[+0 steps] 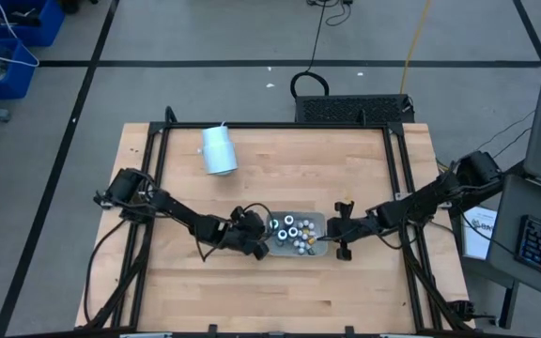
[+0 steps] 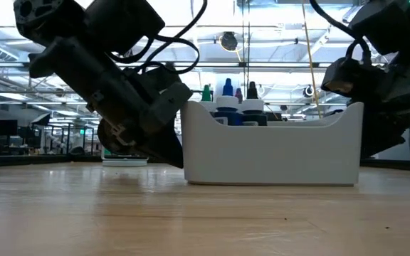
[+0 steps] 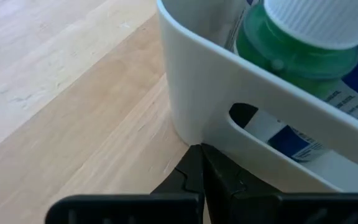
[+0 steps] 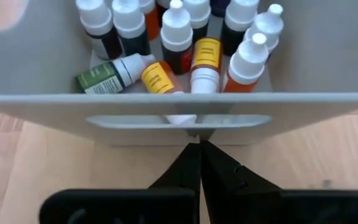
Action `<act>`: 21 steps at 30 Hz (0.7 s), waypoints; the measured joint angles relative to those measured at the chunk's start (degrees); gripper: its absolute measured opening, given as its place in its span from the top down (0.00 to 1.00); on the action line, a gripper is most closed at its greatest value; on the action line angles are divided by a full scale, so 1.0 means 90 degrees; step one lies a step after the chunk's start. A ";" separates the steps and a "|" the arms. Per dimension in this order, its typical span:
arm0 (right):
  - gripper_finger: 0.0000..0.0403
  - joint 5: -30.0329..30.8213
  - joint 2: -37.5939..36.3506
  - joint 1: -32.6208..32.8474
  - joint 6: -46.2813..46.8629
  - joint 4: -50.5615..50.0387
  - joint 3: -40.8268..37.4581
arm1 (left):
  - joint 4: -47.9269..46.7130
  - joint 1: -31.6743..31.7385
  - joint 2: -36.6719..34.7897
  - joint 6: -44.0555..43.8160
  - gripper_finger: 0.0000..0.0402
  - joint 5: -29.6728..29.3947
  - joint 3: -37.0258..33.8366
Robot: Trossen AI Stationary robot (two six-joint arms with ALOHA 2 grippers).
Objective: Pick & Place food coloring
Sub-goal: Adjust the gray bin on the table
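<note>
You had left gripper (image 1: 261, 246) and right gripper (image 1: 331, 231) pinched shut, bracing tray (image 1: 318, 220) ends near table's middle so food coloring bottles (image 4: 178, 37) stayed put.

The table (image 1: 280, 291) is pale wood with visible grain and a smooth, faintly satin finish, edged by a black metal frame (image 1: 162, 141). The tray (image 4: 36, 62) looks like matt light-grey plastic, smooth-walled. The bottles (image 4: 179, 37) inside look like plastic, with matt white caps; several carry paper-like labels in yellow, green and orange, and a green bottle (image 3: 294, 53) has a ribbed white cap. A white cylinder (image 1: 219, 150) looks smooth and slightly glossy. Both grippers, left (image 3: 201, 177) and right (image 4: 199, 168), look like matt black plastic.
</note>
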 joint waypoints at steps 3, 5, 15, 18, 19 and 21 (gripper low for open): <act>1.00 0.0010 0.0000 0.0076 -0.0008 0.0009 -0.0003 | 0.0040 0.0057 0.0000 0.0122 0.99 0.0082 0.0000; 1.00 0.0012 0.0000 0.0094 -0.0028 0.0019 -0.0005 | 0.0043 0.0086 -0.0001 0.0199 0.99 0.0153 0.0000; 1.00 0.0002 0.0002 0.0094 -0.0094 0.0090 -0.0007 | 0.0047 0.0113 -0.0005 0.0349 0.99 0.0184 0.0000; 1.00 0.0002 0.0002 0.0094 -0.0117 0.0100 -0.0007 | 0.0048 0.0120 -0.0005 0.0356 0.99 0.0225 0.0000; 1.00 0.0002 0.0002 0.0094 -0.0139 0.0103 -0.0007 | 0.0046 0.0121 -0.0005 0.0355 0.98 0.0243 0.0000; 1.00 0.0002 0.0002 0.0094 -0.0149 0.0110 -0.0007 | 0.0046 0.0123 -0.0005 0.0295 0.98 0.0277 0.0000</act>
